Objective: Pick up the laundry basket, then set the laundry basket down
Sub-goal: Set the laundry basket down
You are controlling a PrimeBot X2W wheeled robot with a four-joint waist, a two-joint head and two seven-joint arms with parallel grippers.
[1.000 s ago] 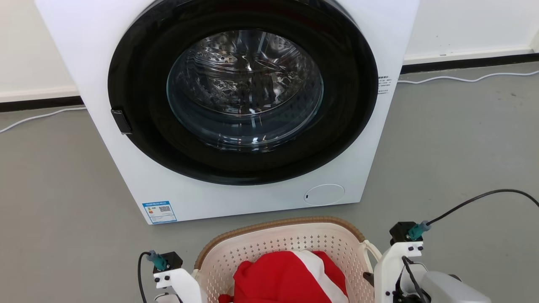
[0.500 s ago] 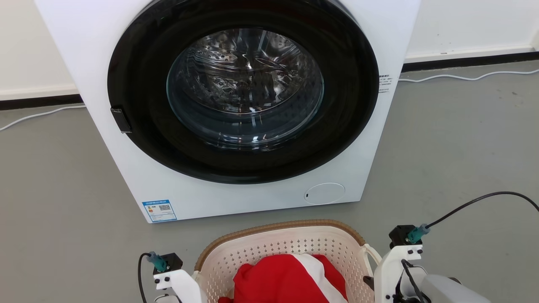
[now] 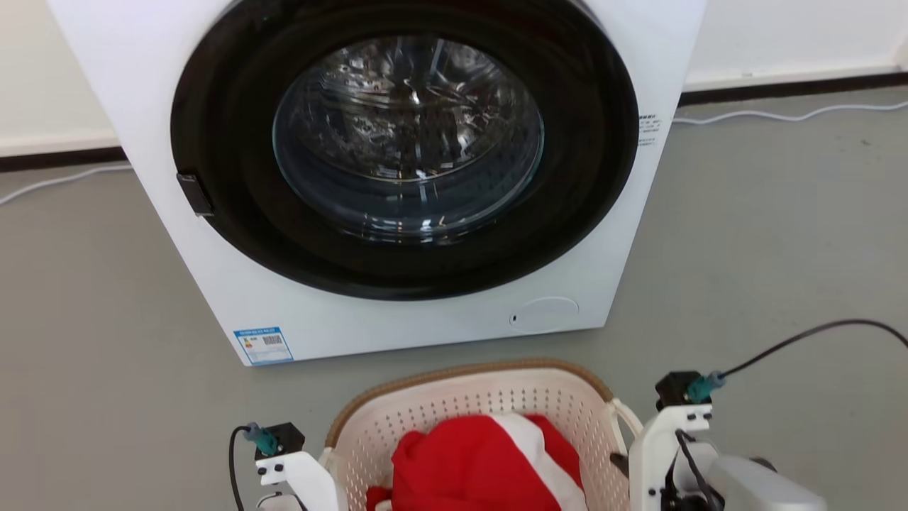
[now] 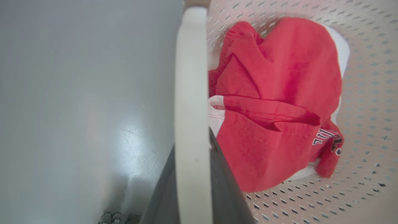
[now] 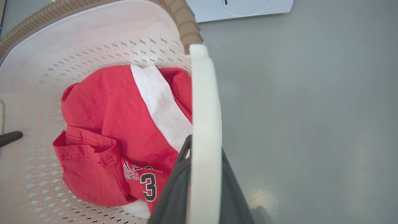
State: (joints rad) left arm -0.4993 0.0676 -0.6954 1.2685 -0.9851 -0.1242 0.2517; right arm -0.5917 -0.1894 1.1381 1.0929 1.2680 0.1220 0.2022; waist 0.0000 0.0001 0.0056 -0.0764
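Basket location: the laundry basket (image 3: 440,415) sat at the bottom of the head view, near the front of the washing machine (image 3: 213,298) and between the two arms. Whether its base touched the floor (image 3: 766,248) could not be told.
Contents: a red and white jersey (image 5: 102,124) lay bunched in the bottom.
Left pincer: the left pincer (image 4: 192,149) was clamped on the left loop handle (image 4: 191,77), one dark finger on each side of the bar.
Right pincer: the right pincer (image 5: 205,146) was clamped the same way on the right loop handle (image 5: 203,93).
Step in hand (judged): a two-handed carry, with the set-down not yet confirmed.
Technique: both arms should travel level and together, so the tan rim (image 3: 468,370) stayed flat. The clamp should hold until the base was fully down, then both sides should release at once.
Clearance: a gap to the machine front was worth keeping.
Risk: the smooth handle bars looked likely to pivot between the fingers if one side led.
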